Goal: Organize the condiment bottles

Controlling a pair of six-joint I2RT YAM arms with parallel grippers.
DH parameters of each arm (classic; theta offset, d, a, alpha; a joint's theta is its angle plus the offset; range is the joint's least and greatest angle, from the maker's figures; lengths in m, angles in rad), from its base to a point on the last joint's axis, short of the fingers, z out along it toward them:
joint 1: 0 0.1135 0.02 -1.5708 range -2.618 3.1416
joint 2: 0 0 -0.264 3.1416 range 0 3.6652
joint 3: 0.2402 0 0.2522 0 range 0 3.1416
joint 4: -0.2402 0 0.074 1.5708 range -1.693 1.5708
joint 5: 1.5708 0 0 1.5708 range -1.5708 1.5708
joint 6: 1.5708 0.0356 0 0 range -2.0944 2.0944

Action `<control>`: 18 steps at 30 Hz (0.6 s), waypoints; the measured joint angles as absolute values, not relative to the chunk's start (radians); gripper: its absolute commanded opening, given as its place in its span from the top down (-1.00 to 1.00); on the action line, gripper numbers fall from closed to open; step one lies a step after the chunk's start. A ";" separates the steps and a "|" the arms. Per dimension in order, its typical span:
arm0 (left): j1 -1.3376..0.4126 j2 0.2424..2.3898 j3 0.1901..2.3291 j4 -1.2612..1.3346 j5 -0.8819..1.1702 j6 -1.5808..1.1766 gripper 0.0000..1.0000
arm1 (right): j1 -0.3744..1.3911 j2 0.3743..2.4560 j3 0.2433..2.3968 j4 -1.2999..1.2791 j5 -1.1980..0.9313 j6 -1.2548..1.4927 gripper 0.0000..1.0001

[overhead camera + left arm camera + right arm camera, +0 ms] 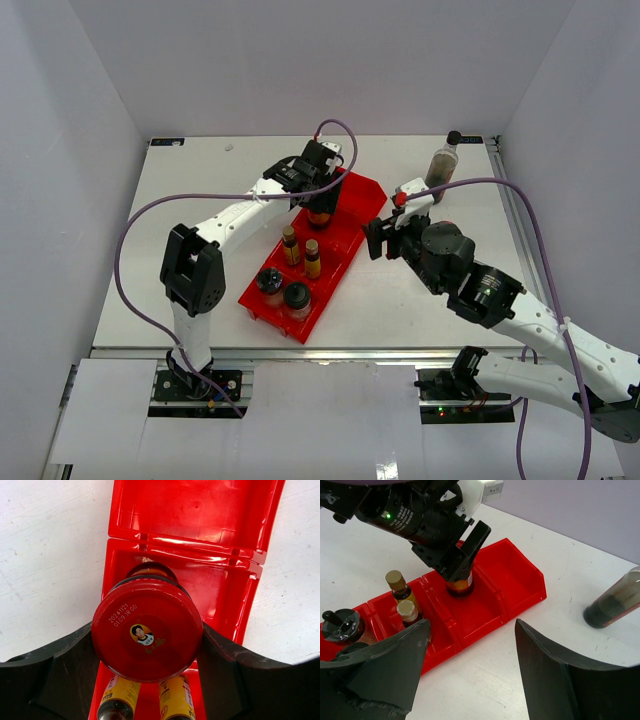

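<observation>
- Four compartments in a row divide the long red plastic bin (362, 193), which lies slantwise on the white tabletop (200, 180), running from near left to far right.
- One squat glass jar with a red lid (146, 630) is in view. It sits upright in the second compartment from the far end. An orange label shows on its side in the right wrist view. Whether its base touches the bin floor, I cannot tell.
- One left gripper (318, 200) reaches down over that compartment. Its two black fingers (65, 670) press against opposite sides of the red lid, so it is clamped on the jar.
- Two slim brown bottles with yellow labels stand upright side by side in the third compartment, one (290, 245) to the left and the other (312, 258) just beside it. Both have tan caps.
- Two short jars with black lids share the nearest compartment, one (270, 283) further left and one (297, 297) nearer the end wall, close together.
- One tall clear bottle of dark liquid with a black cap (441, 165) stands upright on the tabletop near the far right corner, outside the bin and well apart from it.
- One right gripper (470, 630) hovers over the tabletop just to the right of the bin, between the bin and the tall bottle. Its jaws are spread wide and nothing is between them.
</observation>
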State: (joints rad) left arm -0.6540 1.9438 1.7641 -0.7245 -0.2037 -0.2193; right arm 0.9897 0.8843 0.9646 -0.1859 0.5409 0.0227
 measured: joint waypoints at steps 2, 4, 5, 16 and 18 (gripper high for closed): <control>-0.654 1.955 1.764 -0.726 -0.205 -0.220 -0.12 | 0.990 0.883 0.965 -0.186 0.546 0.023 -0.50; -0.654 1.960 1.761 -0.727 -0.207 -0.222 -0.27 | 0.990 0.882 0.963 -0.185 0.549 0.023 -0.50; -0.654 1.962 1.760 -0.728 -0.207 -0.222 -0.34 | 0.990 0.882 0.961 -0.185 0.551 0.023 -0.50; -0.654 1.962 1.780 -0.728 -0.233 -0.234 -0.96 | 0.990 0.878 0.947 -0.200 0.600 0.049 -0.50; -0.654 1.962 1.804 -0.726 -0.237 -0.234 -0.96 | 0.990 0.880 0.948 -0.223 0.616 0.063 -0.51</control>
State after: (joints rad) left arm -0.6540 1.9617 1.8037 -0.7261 -0.2366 -0.2343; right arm 0.9897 0.8799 0.9479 -0.2227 0.6164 0.0629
